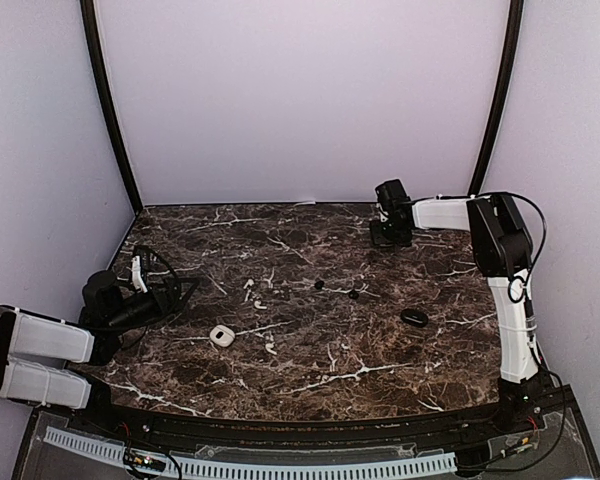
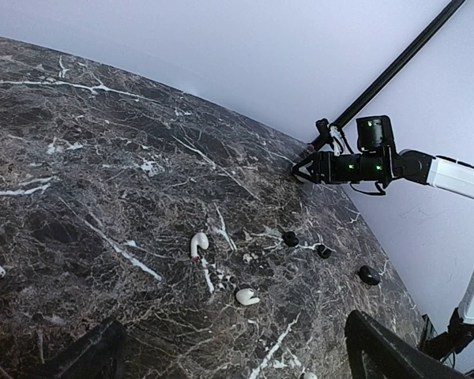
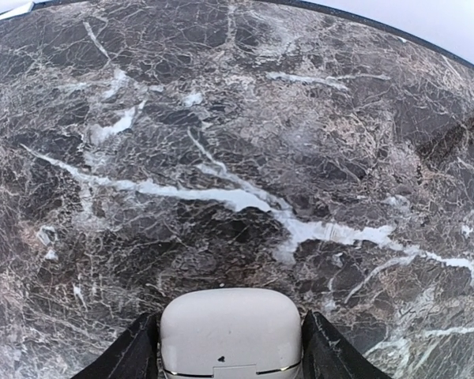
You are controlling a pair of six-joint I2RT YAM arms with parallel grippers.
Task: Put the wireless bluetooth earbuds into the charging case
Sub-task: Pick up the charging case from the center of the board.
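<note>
A white charging case (image 3: 231,328) sits between the fingers (image 3: 130,357) of my right gripper (image 3: 231,351), which press on both its sides just above the marble. That gripper (image 1: 390,232) is at the far right back of the table. Two white stemmed earbuds (image 2: 197,243) (image 2: 246,296) lie mid-table, with two black roundish earbuds (image 2: 289,238) (image 2: 323,251) beyond them. My left gripper (image 1: 170,285) hovers open at the left edge, short of the white buds, holding nothing.
A second small white case (image 1: 221,335) lies near the left arm, with another white bud (image 1: 270,348) beside it. A black pebble-like case (image 1: 414,317) rests right of centre. White walls and black corner posts enclose the marble table (image 1: 310,380).
</note>
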